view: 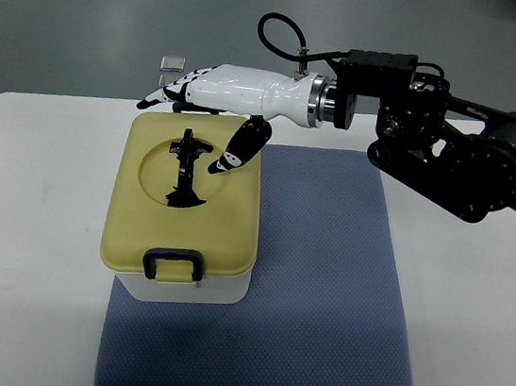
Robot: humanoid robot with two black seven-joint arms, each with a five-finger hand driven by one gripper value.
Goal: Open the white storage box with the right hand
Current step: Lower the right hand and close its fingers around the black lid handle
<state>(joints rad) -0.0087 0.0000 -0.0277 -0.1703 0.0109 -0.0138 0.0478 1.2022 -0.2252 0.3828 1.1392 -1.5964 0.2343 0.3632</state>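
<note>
The white storage box (pixel 180 240) sits closed on the left part of a blue mat (pixel 322 287) — yellow lid (pixel 226 217) on, no readable writing. Right hand (pixel 215 102) hovers over the lid's far edge, fingers spread, thumb near the lid.

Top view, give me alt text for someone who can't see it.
A robot's right hand, fingers spread, reaches in from the right over the far edge of a white storage box with a closed yellow lid, its thumb pointing down at the lid. The box sits on a blue mat on a white table, a dark latch on its near side.
</note>
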